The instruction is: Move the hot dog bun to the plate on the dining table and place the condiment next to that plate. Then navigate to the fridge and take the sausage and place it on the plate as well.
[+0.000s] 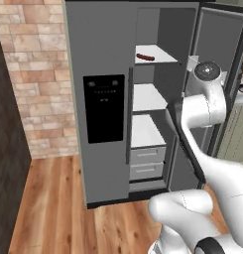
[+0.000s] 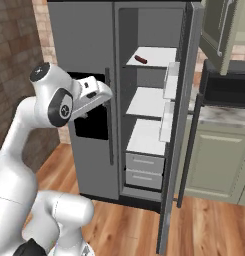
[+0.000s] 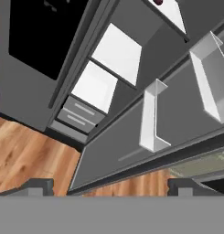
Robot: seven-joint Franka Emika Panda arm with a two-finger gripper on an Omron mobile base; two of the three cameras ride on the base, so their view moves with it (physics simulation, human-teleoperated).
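Fridge open, sausage waiting on the top shelf.
Gripper hangs near the open right door, jaws spread wide and empty, ready to reach up for it.

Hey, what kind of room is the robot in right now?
Most likely a home kitchen. A tall grey fridge stands open with a sausage on its top shelf, pale green cabinets with a marble counter sit to its right, and the floor is wood beside a brick wall.
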